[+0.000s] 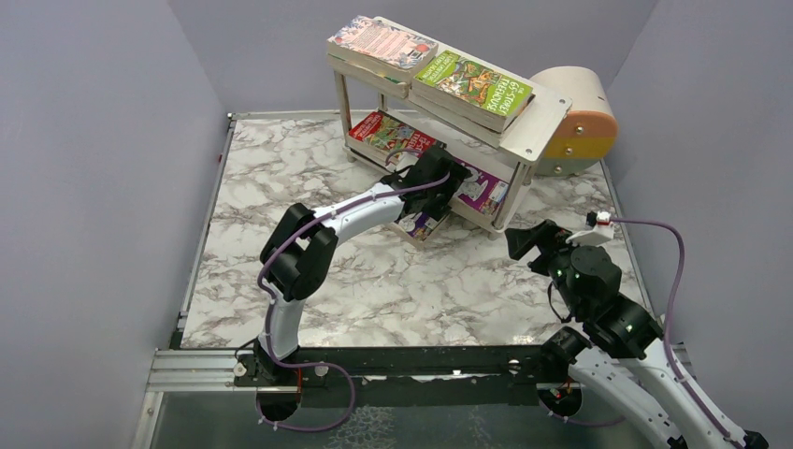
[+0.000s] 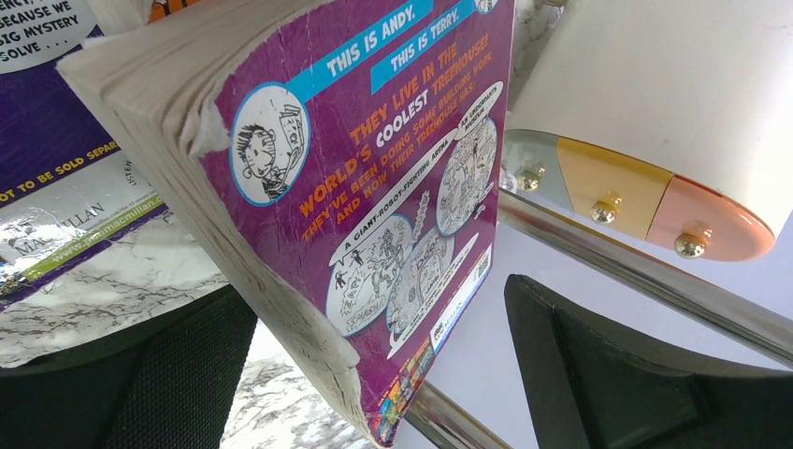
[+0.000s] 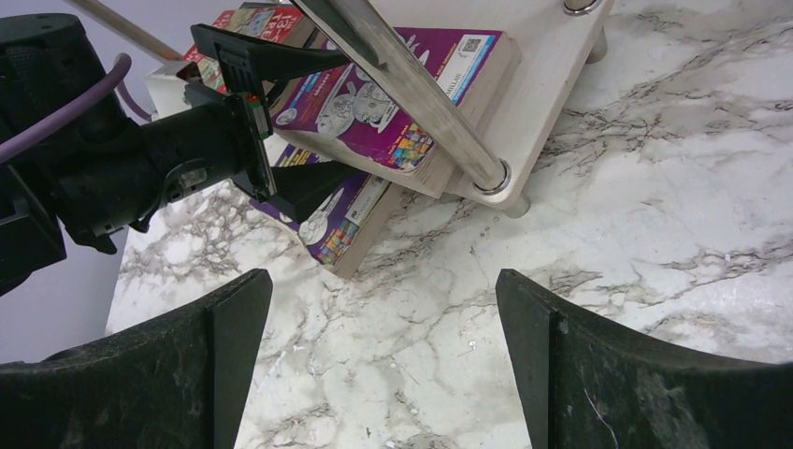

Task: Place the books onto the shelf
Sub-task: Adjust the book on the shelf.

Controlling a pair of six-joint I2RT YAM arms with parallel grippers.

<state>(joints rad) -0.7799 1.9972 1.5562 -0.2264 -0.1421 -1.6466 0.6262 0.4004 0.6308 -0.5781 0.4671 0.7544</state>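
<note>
A white, grey-veined marble tabletop (image 1: 374,281) sits between plain lilac-grey walls (image 1: 93,140). The whitewashed two-tier shelf (image 1: 540,123) stands at the far side, with a beige-and-orange cylindrical box (image 1: 580,103) just behind its right end.

On the shelf's top tier lie a pink-patterned book (image 1: 382,42) and a green book (image 1: 472,89) reading "65-STOREY TREEHOUSE". The lower tier holds a red book (image 1: 382,129) and a purple book (image 2: 374,187) printed "THIS IS ANDY. THIS IS TERRY. THEY LIVE IN THE WORLD'S COOLEST TREEHOUSE!"

A second purple book (image 3: 337,220), marked "MACMILLAN", leans on the marble against the shelf's front.

The left gripper (image 1: 452,180) straddles the lower-tier purple book, jaws spread wide. The right gripper (image 3: 382,290) hovers spread and empty before the shelf's right leg.
</note>
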